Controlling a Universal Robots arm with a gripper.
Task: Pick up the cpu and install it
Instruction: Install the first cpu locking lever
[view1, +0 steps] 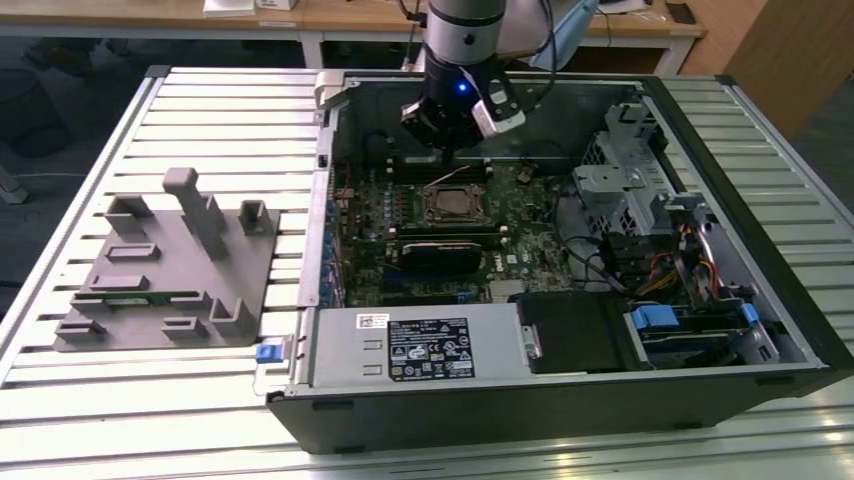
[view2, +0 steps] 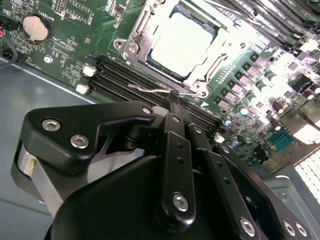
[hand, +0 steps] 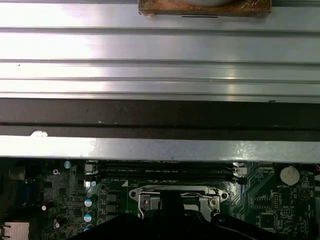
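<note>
Gripper with its jaws drawn together on nothing, tips poised just over the wire lever at the socket edge. The cpu already lies seated in the socket just beyond the tips; the step in hand appears to be latching, which calls for a careful press. Memory slots flank the tips; the case wall lies farther off.

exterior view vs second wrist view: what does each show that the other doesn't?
Exterior alone: the whole open case, the grey tray on the slatted table at the exterior view's left, the drive cage and the arm.
Second wrist alone: the coin battery and the gripper linkage close up.
Both: the cpu lying in its socket, and the memory slots.
</note>
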